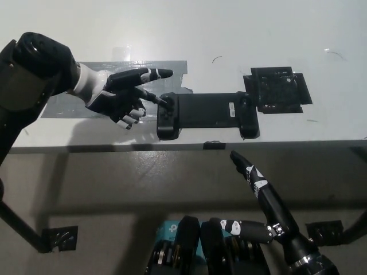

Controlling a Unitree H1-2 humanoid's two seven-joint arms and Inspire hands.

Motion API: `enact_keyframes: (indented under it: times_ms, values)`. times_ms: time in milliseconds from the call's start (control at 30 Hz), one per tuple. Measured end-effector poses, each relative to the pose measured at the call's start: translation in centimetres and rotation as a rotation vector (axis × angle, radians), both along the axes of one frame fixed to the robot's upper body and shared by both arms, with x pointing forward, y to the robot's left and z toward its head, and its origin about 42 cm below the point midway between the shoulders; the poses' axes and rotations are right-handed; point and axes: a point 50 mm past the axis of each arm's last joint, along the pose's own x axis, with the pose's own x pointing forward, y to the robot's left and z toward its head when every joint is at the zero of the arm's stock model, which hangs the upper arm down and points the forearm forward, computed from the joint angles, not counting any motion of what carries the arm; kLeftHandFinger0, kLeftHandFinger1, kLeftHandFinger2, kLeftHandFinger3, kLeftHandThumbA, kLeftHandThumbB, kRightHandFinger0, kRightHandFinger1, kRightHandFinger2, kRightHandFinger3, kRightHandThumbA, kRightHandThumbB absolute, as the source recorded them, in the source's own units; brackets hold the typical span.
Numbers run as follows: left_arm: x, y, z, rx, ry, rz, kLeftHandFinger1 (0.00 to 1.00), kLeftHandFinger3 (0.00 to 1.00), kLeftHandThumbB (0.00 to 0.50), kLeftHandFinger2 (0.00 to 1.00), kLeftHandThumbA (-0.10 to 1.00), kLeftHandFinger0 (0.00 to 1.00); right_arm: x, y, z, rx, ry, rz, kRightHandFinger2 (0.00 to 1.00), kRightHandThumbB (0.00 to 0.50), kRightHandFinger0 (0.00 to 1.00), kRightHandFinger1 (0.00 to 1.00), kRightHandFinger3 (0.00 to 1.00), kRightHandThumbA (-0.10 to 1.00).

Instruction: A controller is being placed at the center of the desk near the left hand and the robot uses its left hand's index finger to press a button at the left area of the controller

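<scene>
I am seeing the controller [205, 114] lying flat near the middle of the white worktop [241, 34], long side running left to right, close to the worktop's front edge. It is black, with a grip at each end.

The left robot hand [123, 94] is reaching in from the upper left of the frame. It is gripping nothing: one finger is stretched straight toward the right above the controller's left end, another finger is angling down so that its tip is meeting the left grip at the round control there, and the remaining fingers are curling under the palm. I cannot tell whether the tip is actually pressing or only touching.

Under and behind that hand, a strip of grey tape [69, 106] is lying along the worktop. A black square patch [278, 90] is sitting just beyond the controller's right end, toward the upper right of the frame.

The right robot hand [261, 200] is hanging below the worktop's front edge in the lower right of the frame, well apart from the controller, with fingers spread and nothing in it.
</scene>
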Motion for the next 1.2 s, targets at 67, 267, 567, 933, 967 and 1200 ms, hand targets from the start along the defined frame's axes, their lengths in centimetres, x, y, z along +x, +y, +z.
enact_keyframes:
  times_ms: [67, 267, 567, 933, 967, 1200]
  values:
    - [0.1, 0.0, 0.1, 0.0, -0.009, 0.009, 0.0, 1.0, 0.426, 0.01, 1.0, 0.0, 0.0, 0.0, 0.0, 0.0, -0.001, 0.0, 1.0, 0.245, 1.0, 1.0, 1.0, 0.98]
    - [0.3, 0.1, 0.1, 0.027, -0.038, 0.036, 0.0, 1.0, 0.44, 0.29, 1.0, 0.0, 0.0, 0.0, 0.0, 0.0, -0.001, 0.0, 1.0, 0.239, 1.0, 1.0, 1.0, 0.99]
    - [0.4, 0.4, -0.7, 0.04, -0.044, 0.065, 0.0, 1.0, 0.44, 0.25, 1.0, 0.0, 0.1, 0.0, 0.1, 0.0, -0.001, 0.001, 1.0, 0.24, 1.0, 1.0, 1.0, 0.98]
    - [0.4, -0.4, -2.8, 0.049, -0.007, 0.08, 0.0, 1.0, 0.452, 0.13, 1.0, 0.0, 0.1, 0.0, 0.1, -0.001, -0.002, 0.003, 1.0, 0.246, 1.0, 1.0, 1.0, 0.98]
    - [0.4, -0.5, -2.9, 0.051, -0.007, 0.079, 0.0, 1.0, 0.451, 0.13, 1.0, 0.0, 0.1, 0.0, 0.1, -0.001, -0.002, 0.003, 1.0, 0.247, 1.0, 1.0, 1.0, 0.98]
    - [0.2, -0.5, -3.4, 0.061, -0.004, 0.077, 0.0, 1.0, 0.455, 0.04, 1.0, 0.0, 0.2, 0.1, 0.2, -0.001, -0.003, 0.004, 1.0, 0.237, 1.0, 1.0, 1.0, 0.97]
